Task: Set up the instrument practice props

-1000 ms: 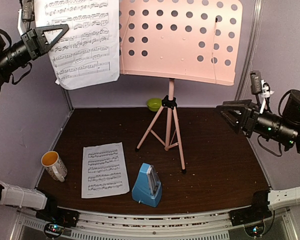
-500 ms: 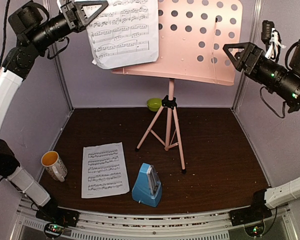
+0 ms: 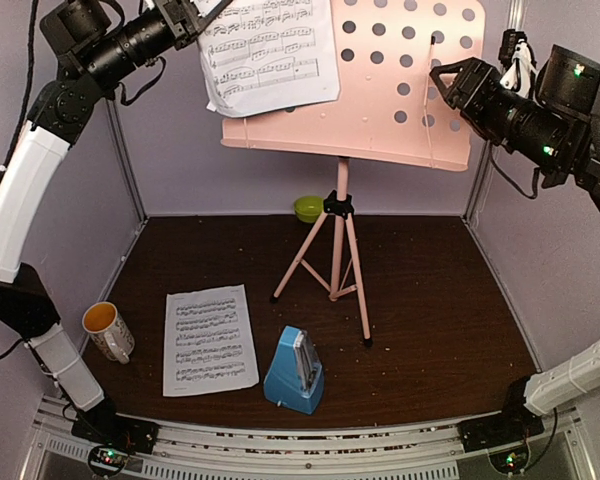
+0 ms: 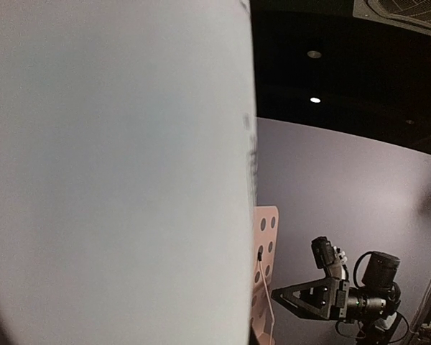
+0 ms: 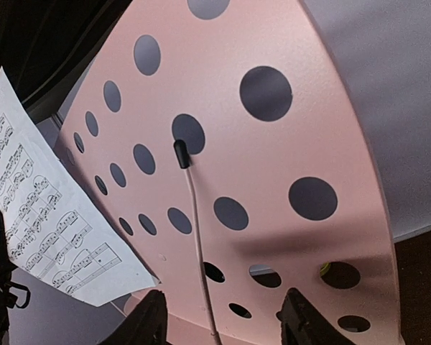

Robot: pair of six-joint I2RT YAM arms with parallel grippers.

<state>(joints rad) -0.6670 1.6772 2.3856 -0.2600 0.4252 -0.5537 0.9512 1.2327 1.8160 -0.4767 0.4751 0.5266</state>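
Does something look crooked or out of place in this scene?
The sheet-music page in the left gripper hangs tilted in front of the pink stand's desk, its left edge past the desk and its bottom above the ledge. Nothing looks spilled or damaged.
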